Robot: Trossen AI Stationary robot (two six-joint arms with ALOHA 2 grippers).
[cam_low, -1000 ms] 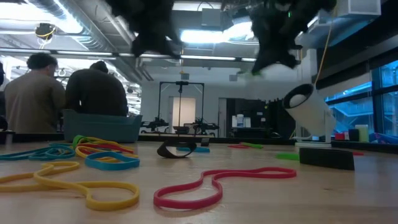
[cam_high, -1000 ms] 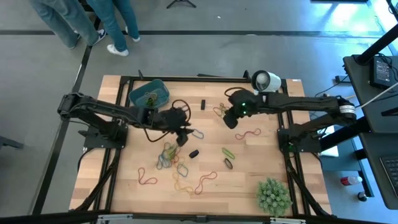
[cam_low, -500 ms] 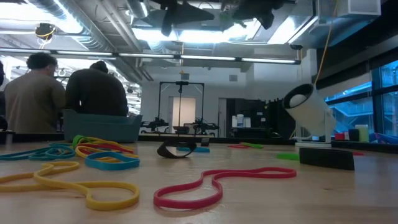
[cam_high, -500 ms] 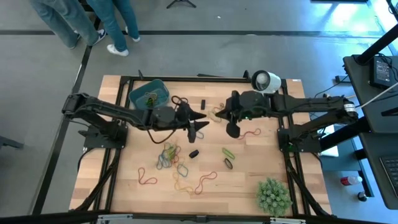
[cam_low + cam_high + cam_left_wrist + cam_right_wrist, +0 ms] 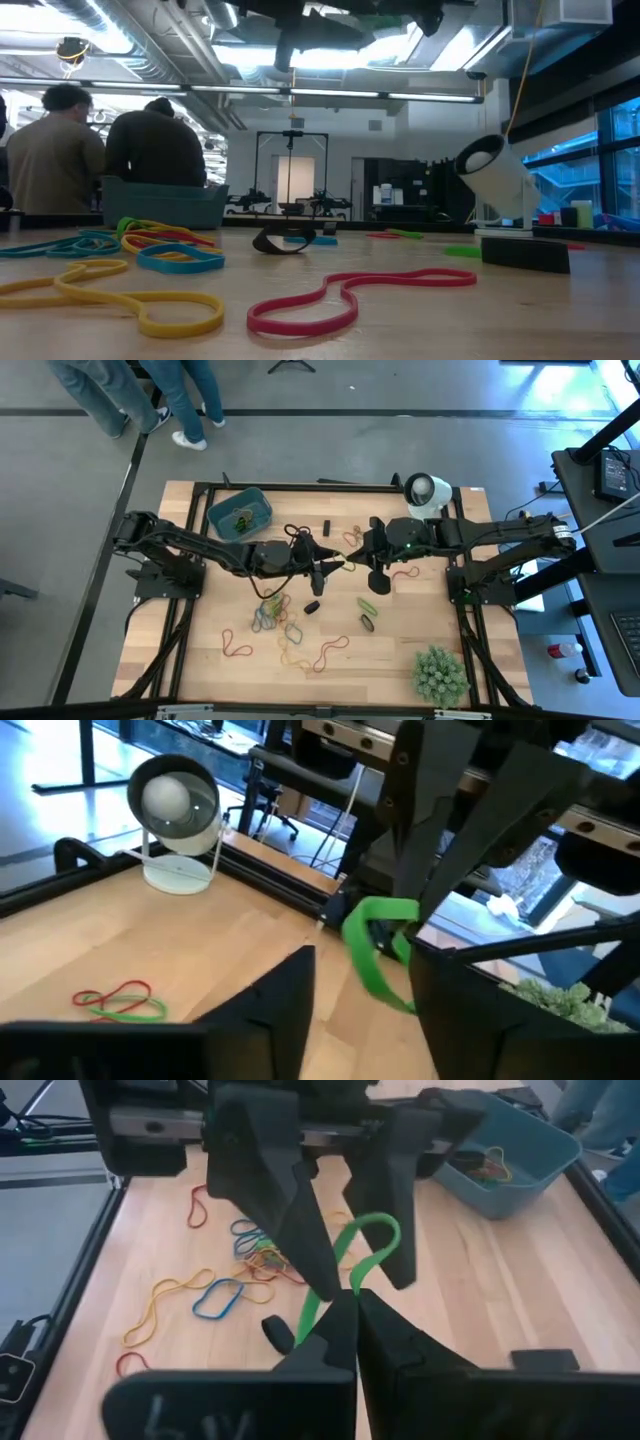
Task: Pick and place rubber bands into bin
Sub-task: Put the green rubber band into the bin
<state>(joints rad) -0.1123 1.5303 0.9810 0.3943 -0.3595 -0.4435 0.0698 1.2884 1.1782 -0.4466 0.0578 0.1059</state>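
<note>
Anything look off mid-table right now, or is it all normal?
One oddity: both pincers meet in mid-air over the table's middle. The right pincer is shut on a green rubber band, and the left pincer stands open around the same band, like a handover. The bin sits upright; other bands lie loose.

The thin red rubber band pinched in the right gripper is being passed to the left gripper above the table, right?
Not red: the thin rubber band is green. The right wrist view shows the right gripper pinching it, with the left gripper open around it above the table.
</note>
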